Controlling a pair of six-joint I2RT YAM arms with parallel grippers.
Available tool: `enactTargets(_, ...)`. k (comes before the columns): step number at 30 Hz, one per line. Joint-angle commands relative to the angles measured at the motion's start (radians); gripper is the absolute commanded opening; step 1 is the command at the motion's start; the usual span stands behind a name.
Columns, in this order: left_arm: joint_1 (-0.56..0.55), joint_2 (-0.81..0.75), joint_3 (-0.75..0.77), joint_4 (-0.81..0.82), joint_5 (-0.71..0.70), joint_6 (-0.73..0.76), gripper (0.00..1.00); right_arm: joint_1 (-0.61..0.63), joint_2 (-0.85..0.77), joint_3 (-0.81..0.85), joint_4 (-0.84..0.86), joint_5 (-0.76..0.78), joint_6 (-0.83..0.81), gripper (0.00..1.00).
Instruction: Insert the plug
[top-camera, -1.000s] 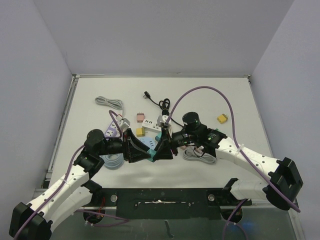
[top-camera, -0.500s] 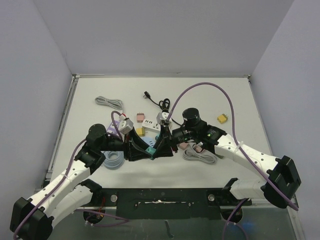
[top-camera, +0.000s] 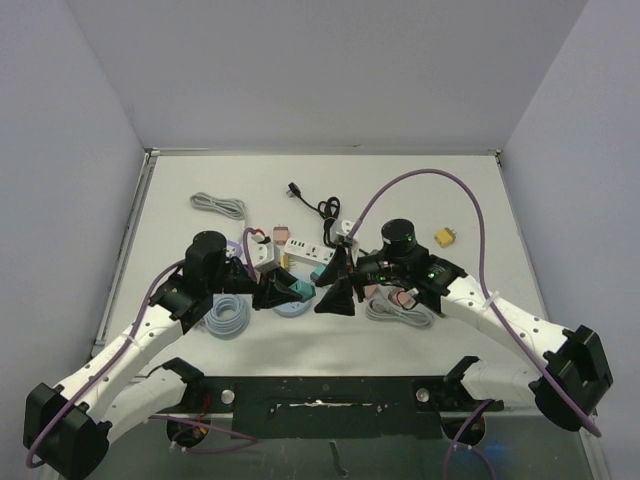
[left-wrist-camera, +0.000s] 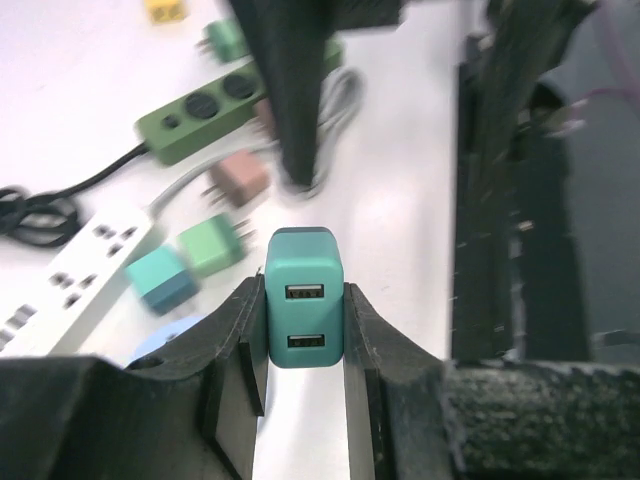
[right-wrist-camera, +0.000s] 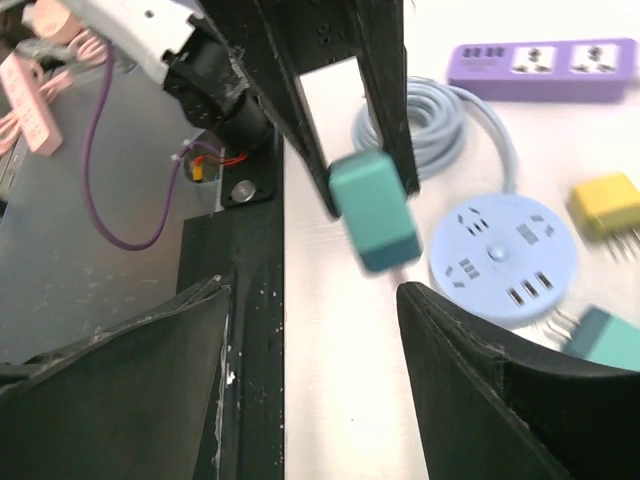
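Observation:
My left gripper (top-camera: 292, 290) is shut on a teal USB charger plug (top-camera: 300, 289) and holds it above the table. In the left wrist view the plug (left-wrist-camera: 305, 310) sits upright between the fingers, its two USB ports facing the camera. My right gripper (top-camera: 327, 283) is open and empty, facing the plug from the right. In the right wrist view the plug (right-wrist-camera: 375, 212) hangs between the left gripper's fingers, ahead of my open jaws (right-wrist-camera: 315, 295). A round light-blue power strip (right-wrist-camera: 500, 256) lies on the table just beside and below it, partly hidden in the top view (top-camera: 292, 307).
A white power strip (top-camera: 305, 247), a purple power strip (right-wrist-camera: 540, 68), a green power strip (left-wrist-camera: 215, 110) and loose plugs, pink (left-wrist-camera: 240, 178), green (left-wrist-camera: 212, 245), teal (left-wrist-camera: 160, 280) and yellow (top-camera: 446, 237), lie around. Coiled cables lie at left (top-camera: 225, 317), right (top-camera: 400, 310) and back (top-camera: 218, 206).

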Motion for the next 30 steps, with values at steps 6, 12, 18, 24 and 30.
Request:
enactTargets(6, 0.013, 0.088, 0.101, -0.15, -0.294, 0.313, 0.03, -0.068, -0.159, -0.142, 0.083, 0.144, 0.096, 0.71)
enactTargets(12, 0.014, 0.16, 0.158, -0.225, -0.419, 0.379, 0.04, -0.07, -0.15, -0.179, 0.119, 0.223, 0.131, 0.71)
enactTargets(18, 0.016, 0.278, 0.23, -0.329, -0.472, 0.449, 0.04, -0.072, -0.149, -0.206, 0.159, 0.236, 0.153, 0.71)
enactTargets(24, 0.02, 0.389, 0.266, -0.364, -0.428, 0.461, 0.04, -0.075, -0.154, -0.229, 0.182, 0.236, 0.164, 0.71)
enactTargets(30, 0.02, 0.448, 0.245, -0.314, -0.396, 0.46, 0.04, -0.076, -0.156, -0.255, 0.214, 0.236, 0.179, 0.7)
